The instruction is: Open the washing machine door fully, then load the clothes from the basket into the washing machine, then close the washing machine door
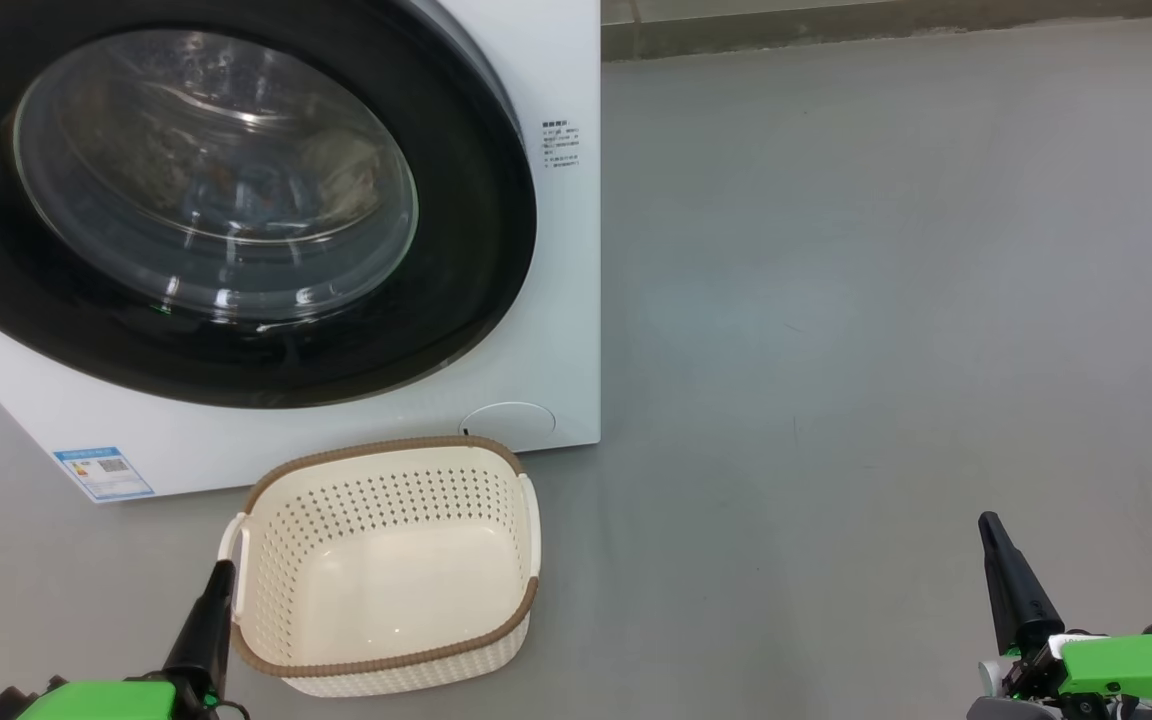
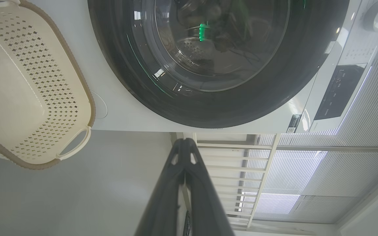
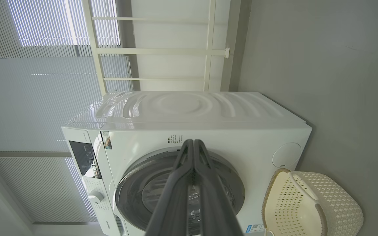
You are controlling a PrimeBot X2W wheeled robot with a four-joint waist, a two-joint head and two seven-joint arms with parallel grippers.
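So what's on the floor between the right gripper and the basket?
Nothing. In the head view, just bare grey floor lies between the right gripper and the basket.

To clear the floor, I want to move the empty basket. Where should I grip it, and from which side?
Grip the basket by its white left handle, coming from the robot's left with the left end effector, which is nearest. The handle is a thin open loop standing off the wall; the woven rim looks thicker.
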